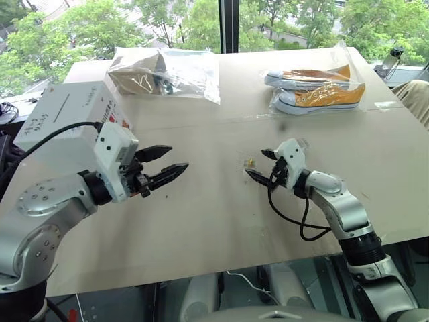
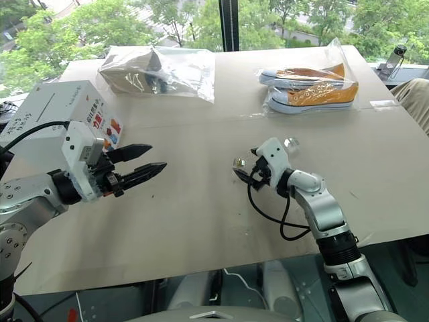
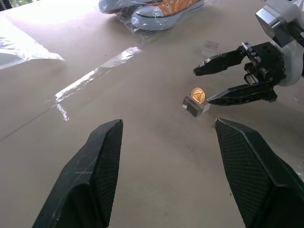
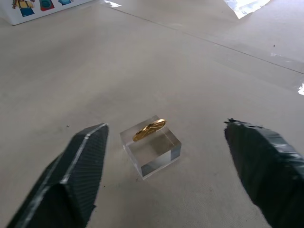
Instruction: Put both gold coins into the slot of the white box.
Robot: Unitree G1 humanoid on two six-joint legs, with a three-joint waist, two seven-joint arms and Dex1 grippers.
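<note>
A gold coin point(image 4: 149, 129) stands on edge on a small clear plastic block point(image 4: 153, 151) mid-table, between the parted fingers of the right gripper point(image 1: 260, 164). The left gripper point(image 1: 162, 166) hovers left of it, jaws apart and empty. The white box point(image 2: 50, 111) sits far left — its handwriting unreadable. Bagged orange sneakers point(image 1: 316, 88) and another clear bag point(image 1: 164, 72) lie along the far edge.
</note>
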